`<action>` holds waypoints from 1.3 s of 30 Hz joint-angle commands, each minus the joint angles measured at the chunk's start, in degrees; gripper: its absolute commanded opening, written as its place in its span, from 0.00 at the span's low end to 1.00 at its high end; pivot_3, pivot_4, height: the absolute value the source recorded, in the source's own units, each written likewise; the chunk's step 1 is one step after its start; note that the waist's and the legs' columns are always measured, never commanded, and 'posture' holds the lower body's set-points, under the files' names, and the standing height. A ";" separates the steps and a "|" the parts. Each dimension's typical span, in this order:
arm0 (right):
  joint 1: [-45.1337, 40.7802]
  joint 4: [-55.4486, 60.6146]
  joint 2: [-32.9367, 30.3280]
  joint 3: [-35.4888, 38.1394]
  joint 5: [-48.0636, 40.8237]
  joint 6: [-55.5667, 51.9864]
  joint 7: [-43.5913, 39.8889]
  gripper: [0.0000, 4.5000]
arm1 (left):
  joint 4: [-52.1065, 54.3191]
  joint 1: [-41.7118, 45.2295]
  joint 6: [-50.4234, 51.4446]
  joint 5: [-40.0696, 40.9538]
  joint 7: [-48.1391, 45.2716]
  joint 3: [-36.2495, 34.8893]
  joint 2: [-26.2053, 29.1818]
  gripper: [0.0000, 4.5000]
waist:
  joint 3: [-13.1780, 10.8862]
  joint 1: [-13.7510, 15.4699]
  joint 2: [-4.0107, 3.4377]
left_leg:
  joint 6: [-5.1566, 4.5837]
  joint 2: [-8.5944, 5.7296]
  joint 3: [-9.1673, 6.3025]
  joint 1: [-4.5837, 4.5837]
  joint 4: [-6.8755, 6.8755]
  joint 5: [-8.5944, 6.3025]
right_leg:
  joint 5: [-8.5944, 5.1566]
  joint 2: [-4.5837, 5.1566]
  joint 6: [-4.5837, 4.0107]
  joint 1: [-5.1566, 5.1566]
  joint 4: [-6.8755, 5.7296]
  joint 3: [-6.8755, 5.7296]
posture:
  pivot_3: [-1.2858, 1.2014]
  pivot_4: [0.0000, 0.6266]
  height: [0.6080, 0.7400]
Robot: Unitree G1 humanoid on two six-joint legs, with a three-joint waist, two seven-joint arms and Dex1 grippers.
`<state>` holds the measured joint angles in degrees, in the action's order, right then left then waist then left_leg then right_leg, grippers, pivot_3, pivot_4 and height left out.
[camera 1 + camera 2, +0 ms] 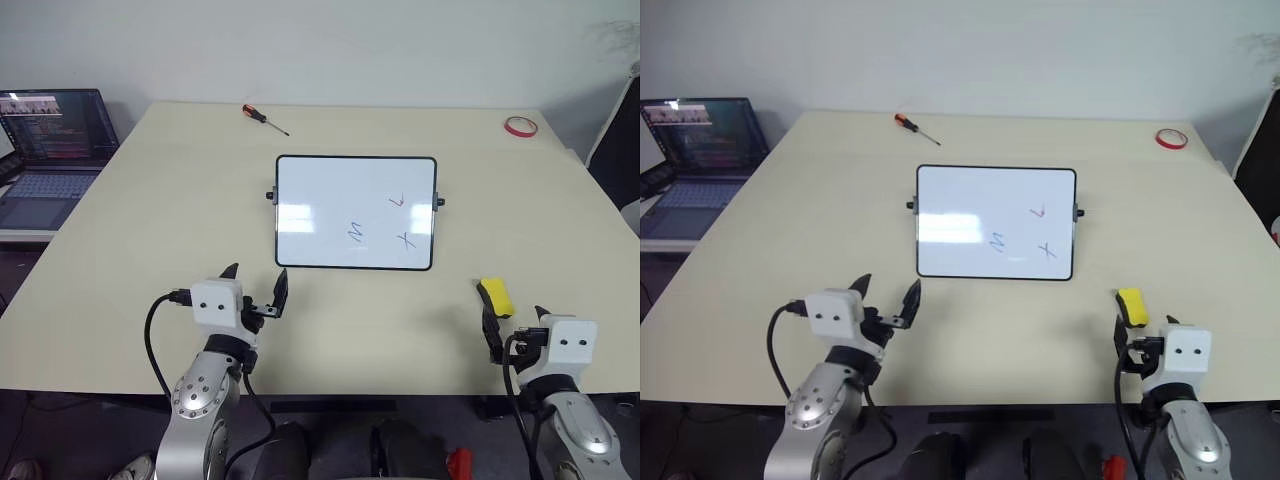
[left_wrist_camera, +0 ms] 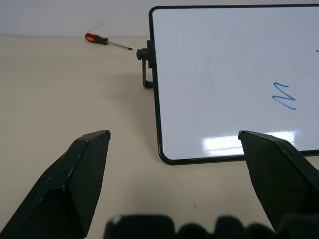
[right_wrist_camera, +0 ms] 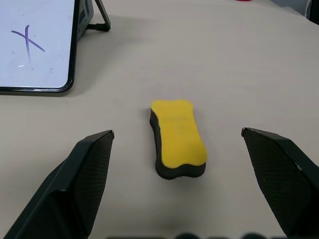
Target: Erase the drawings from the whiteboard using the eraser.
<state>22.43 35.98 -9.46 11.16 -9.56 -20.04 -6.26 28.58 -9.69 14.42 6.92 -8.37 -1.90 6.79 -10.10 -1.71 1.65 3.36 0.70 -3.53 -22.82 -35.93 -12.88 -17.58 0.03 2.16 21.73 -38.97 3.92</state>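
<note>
While spread wide, hovered right gripper [image 3: 177, 135] just short of eraser [image 3: 178, 138]; left gripper [image 2: 174, 133] wide before whiteboard [image 1: 355, 211].

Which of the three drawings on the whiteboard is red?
The small tick, highest on the whiteboard; the squiggle and the cross below it are blue.

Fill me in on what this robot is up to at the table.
It is set to wipe a whiteboard that carries a blue squiggle, a blue cross and a red tick. Nothing is held. The right gripper is open, lined up behind the yellow eraser lying on the table. The left gripper is open near the board's corner. A screwdriver and red tape ring lie beyond.
</note>
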 commanded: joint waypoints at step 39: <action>-19.46 0.64 -4.28 15.25 -14.26 -23.84 3.92 1.00 | -48.06 48.77 -7.36 9.49 -61.95 20.89 5.03 1.00 | 0.01 -0.22 -0.01 | -0.01 -0.24 0.11 -0.01 -0.02 0.00 | 0.06 -0.19 0.02 0.02 -0.03 -0.17 | 0.52 0.24 1.00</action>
<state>4.34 35.77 -13.06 25.49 -22.72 -43.43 -2.75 -19.06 37.16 9.54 17.33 -68.37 18.26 12.10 -10.08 -1.94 1.63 3.35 0.47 -3.43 -22.83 -35.95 -12.88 -17.53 -0.16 2.18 21.75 -38.99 3.76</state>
